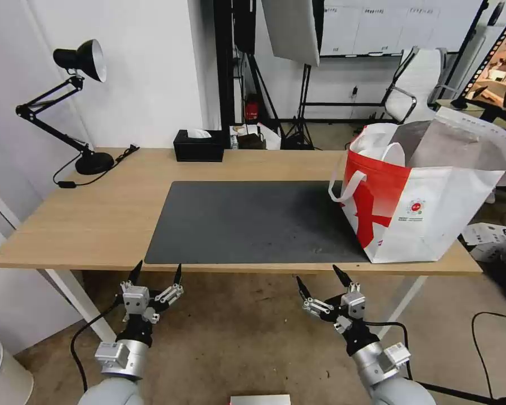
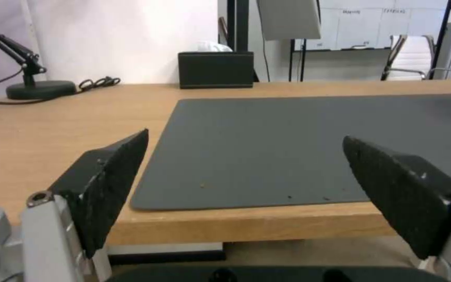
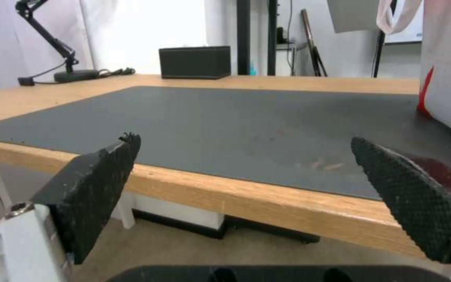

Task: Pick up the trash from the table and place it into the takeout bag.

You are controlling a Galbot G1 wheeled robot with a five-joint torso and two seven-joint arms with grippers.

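Surface (image 1: 95, 219): bare of trash
Takeout bag (image 1: 427, 208): right of frame, apparently filled
Left gripper (image 1: 157, 273): spread, empty
Right gripper (image 1: 319, 277): spread, empty
Progress: seemingly complete

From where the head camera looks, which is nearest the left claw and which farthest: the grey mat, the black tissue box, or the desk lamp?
1. Grey mat: just ahead of the open left claw, mid-table.
2. Black tissue box: at the table's far edge, behind the mat.
3. Desk lamp: far left corner.

The box and the lamp's base are nearly too close to call.
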